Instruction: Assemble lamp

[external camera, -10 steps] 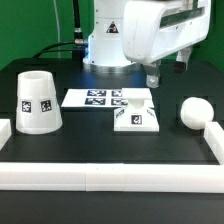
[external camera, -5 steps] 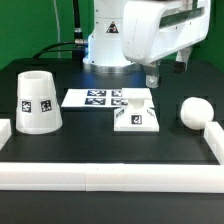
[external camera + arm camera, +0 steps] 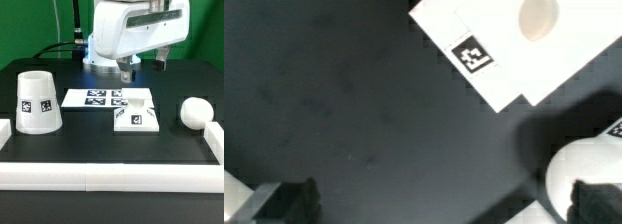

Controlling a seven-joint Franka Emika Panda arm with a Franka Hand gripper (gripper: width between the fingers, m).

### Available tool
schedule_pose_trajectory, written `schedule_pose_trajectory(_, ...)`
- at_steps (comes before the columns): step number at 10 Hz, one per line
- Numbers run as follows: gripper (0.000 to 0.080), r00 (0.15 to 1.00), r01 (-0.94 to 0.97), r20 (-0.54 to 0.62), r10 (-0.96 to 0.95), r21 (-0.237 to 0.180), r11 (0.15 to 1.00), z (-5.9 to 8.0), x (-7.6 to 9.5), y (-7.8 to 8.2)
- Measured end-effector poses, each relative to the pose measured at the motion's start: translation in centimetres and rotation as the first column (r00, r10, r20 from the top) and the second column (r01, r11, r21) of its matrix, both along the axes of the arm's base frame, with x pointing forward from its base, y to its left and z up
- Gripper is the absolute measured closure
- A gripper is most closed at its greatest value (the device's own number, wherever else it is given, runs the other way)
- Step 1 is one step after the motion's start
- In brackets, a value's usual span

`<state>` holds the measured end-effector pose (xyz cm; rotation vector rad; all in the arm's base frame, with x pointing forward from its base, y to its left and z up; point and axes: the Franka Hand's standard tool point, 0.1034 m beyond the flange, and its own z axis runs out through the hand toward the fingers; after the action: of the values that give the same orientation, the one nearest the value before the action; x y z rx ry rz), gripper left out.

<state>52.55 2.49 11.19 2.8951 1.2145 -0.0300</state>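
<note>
The flat square lamp base (image 3: pixel 137 114) lies on the black table right of the middle, with a tag on its front. The rounded bulb (image 3: pixel 193 111) lies at the exterior view's right. The tapered shade (image 3: pixel 36 101) stands at the left with its opening up. My gripper (image 3: pixel 142 66) hangs open and empty above the back of the table, behind the base and touching nothing. In the wrist view the base (image 3: pixel 509 62) shows its socket hole and a tag. The bulb (image 3: pixel 578 168) sits by one fingertip (image 3: pixel 603 203), and the gripper (image 3: pixel 445 205) has its jaws wide apart.
The marker board (image 3: pixel 90 98) lies flat between the shade and the base. White border rails run along the front (image 3: pixel 110 172), the right side (image 3: pixel 212 135) and the left side (image 3: pixel 5 130). The arm's pedestal (image 3: pixel 100 50) stands at the back.
The arm and gripper have moved toward the exterior view's left and slightly up. They were behind the base's right edge and now hang behind its middle. The lamp parts have not moved.
</note>
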Motion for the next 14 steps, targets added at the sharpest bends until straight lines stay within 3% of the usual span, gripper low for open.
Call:
schedule_pose_trajectory(2, 0.01, 1.0, 0.003, 0.001, -0.003, 0.0, 1.0, -0.1, -0.1, -0.3)
schedule_pose_trajectory(3, 0.01, 0.999, 0.046, 0.019, -0.046, 0.002, 0.999, -0.4, -0.8, -1.8)
schedule_pose_trajectory(5, 0.01, 0.987, 0.162, 0.0, -0.162, 0.002, 0.987, -1.8, -4.1, -3.6)
schedule_pose_trajectory(10, 0.01, 0.965, 0.264, 0.006, -0.264, 0.008, 0.965, -1.8, -4.0, -3.4)
schedule_pose_trajectory(12, 0.01, 0.813, 0.582, -0.008, -0.582, 0.014, 0.813, -2.1, -4.6, -3.2)
schedule_pose_trajectory(13, 0.01, 0.746, 0.666, -0.011, -0.666, 0.012, 0.746, -2.2, -4.6, -2.9)
schedule_pose_trajectory(14, 0.01, 0.731, 0.682, -0.015, -0.682, 0.015, 0.731, -2.3, -4.5, -2.8)
